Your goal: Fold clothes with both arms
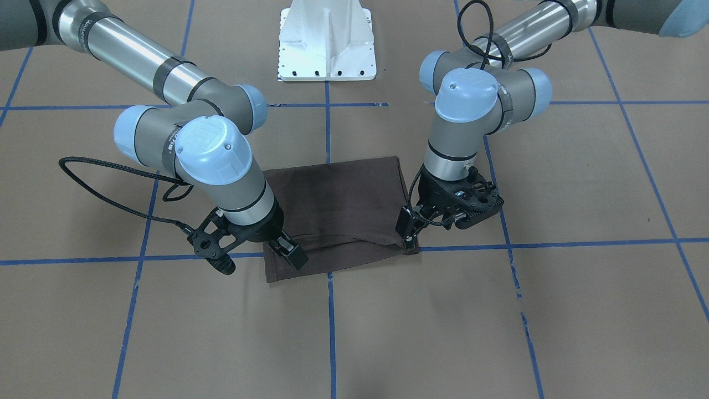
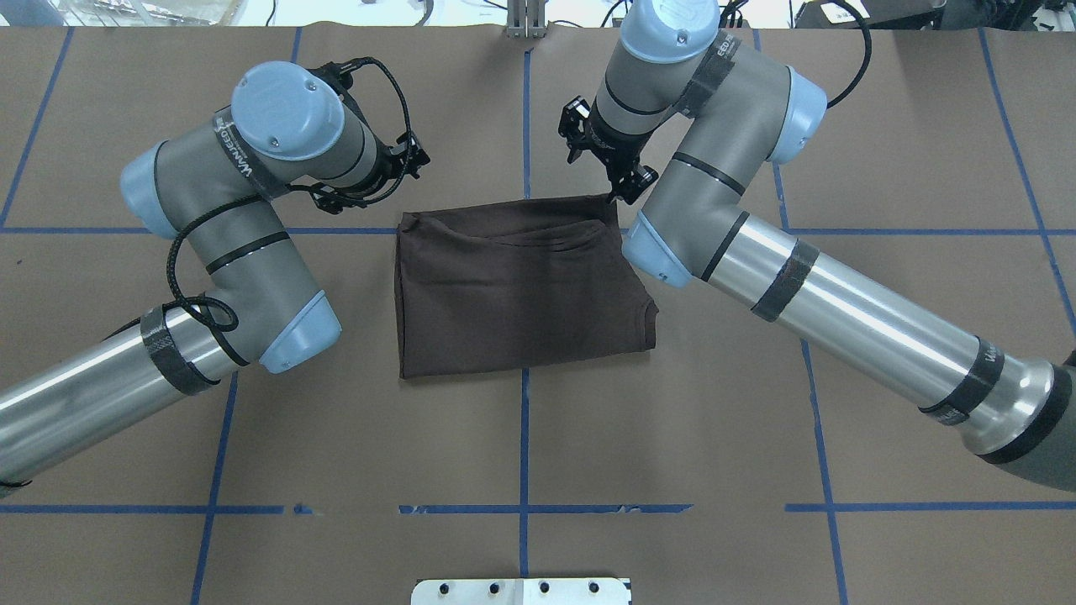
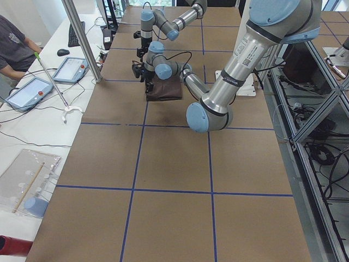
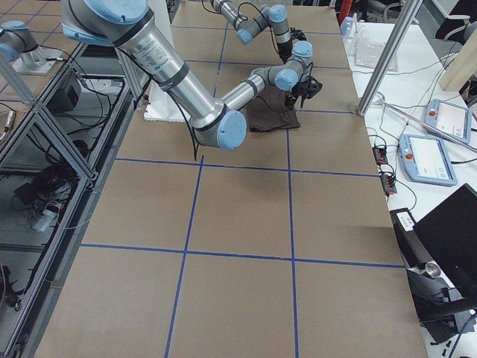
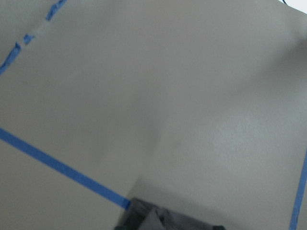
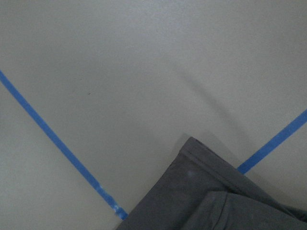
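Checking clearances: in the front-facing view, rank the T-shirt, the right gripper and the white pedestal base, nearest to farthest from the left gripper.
1. T-shirt: its corner is just beside the left gripper.
2. right gripper: at the shirt's opposite corner.
3. white pedestal base: farthest, at the view's top.

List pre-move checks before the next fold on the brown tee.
1. T-shirt folded into a flat block: ok.
2. Edges square: not ok; the robot-side corner next to the right arm flares out.
3. Left gripper at an operator-side corner: ok.
4. Right gripper at the other operator-side corner: ok.
5. Grip on the cloth: none for either gripper.
6. Arms uncrossed: ok; the left arm is on its own side of the shirt.
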